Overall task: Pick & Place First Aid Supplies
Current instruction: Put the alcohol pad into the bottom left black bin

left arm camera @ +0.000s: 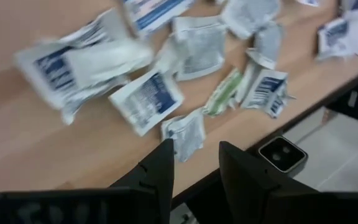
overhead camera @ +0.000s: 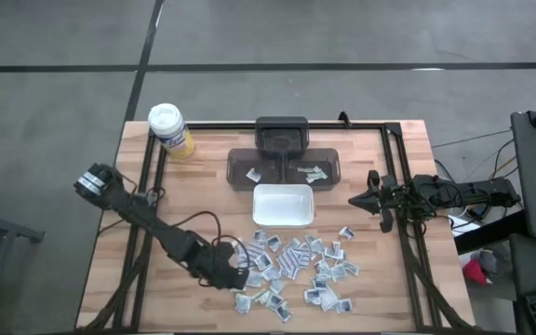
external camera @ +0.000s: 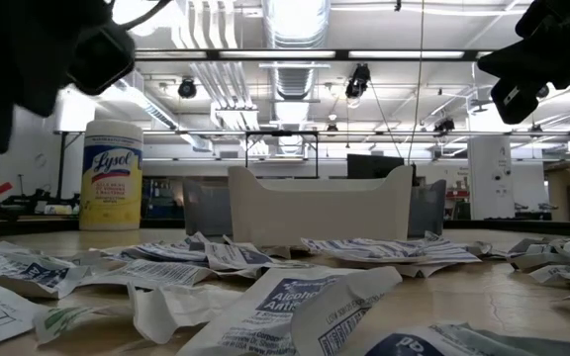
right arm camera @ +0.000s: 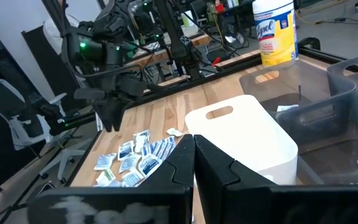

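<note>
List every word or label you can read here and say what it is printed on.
"Lysol": on the yellow canister, by the table's far left corner.
"Alcohol" and a cut-off "Ant...": on a near packet.
The other packets carry bluish print too small or blurred to read.

White tray: set mid-table. Yellow canister: placed well beyond it, leftward. Grey bin, apparently translucent: set just behind the tray.
</note>
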Controlling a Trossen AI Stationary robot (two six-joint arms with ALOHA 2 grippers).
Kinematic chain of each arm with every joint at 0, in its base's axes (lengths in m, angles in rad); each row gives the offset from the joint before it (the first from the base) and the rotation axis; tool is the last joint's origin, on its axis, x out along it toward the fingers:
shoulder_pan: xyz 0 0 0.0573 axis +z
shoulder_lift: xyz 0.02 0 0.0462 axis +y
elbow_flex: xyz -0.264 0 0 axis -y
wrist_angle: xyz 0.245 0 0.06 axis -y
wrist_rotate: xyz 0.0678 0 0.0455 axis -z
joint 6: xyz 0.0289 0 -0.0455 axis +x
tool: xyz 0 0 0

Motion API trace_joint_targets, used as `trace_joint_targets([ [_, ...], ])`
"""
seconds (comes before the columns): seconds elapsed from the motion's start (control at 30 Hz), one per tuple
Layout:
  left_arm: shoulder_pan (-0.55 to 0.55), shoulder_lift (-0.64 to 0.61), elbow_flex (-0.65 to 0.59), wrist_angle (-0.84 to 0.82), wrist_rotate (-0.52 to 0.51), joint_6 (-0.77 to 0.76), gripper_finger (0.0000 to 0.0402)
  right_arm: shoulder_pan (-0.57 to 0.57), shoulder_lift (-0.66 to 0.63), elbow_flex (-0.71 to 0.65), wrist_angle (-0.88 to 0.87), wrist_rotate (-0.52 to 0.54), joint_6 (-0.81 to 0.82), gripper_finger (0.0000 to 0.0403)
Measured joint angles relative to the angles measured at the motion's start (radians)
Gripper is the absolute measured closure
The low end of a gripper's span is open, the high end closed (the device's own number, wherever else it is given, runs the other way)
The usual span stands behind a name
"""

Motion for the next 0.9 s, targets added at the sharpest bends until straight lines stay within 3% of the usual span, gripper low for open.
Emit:
trace_joint_targets([
  [0.23,-0.032,0.039,0.000,-0.017,-0.009,-0.138,0.0282,0.000,0.000,0.000,0.000,0.000,0.000,0.0394],
  [0.9,-0.034,0.154,0.000,0.030,-0.014,-0.169,0.0282,0.000,0.002,0.000,0.000,0.000,-0.001,0.0394],
])
